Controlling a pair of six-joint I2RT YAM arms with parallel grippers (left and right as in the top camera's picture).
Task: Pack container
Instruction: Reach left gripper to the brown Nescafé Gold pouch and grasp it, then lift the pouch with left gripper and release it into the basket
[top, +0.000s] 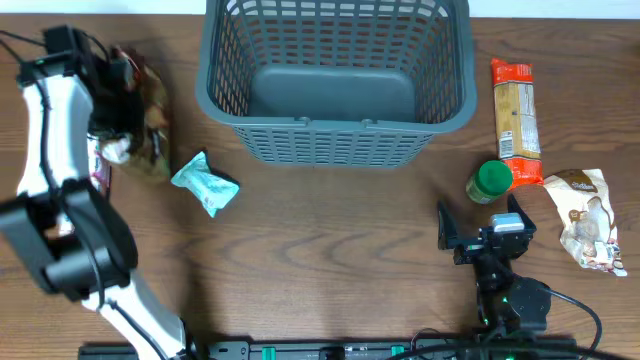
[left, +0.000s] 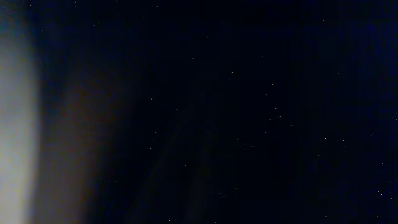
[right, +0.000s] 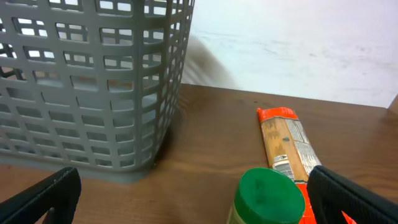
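Note:
The container (top: 330, 146), a large blue-grey lattice basket, stands at the back centre with nothing in it; its wall (right: 81, 93) fills the left of the right wrist view. My left gripper (top: 118, 122) is down on a brown snack packet (top: 152, 135) at the far left and shut on it. The left wrist view is dark, pressed close against something. My right gripper (top: 482, 222) rests open near the front right. A green-lidded jar (top: 491, 181) stands just ahead of it, and in the right wrist view the jar (right: 271, 196) sits between the spread fingers, nearer the right one.
A teal packet (top: 205, 183) lies left of the basket's front. A long orange-ended pasta packet (top: 516, 120) lies right of the basket and behind the jar. A white snack bag (top: 588, 218) lies at the far right.

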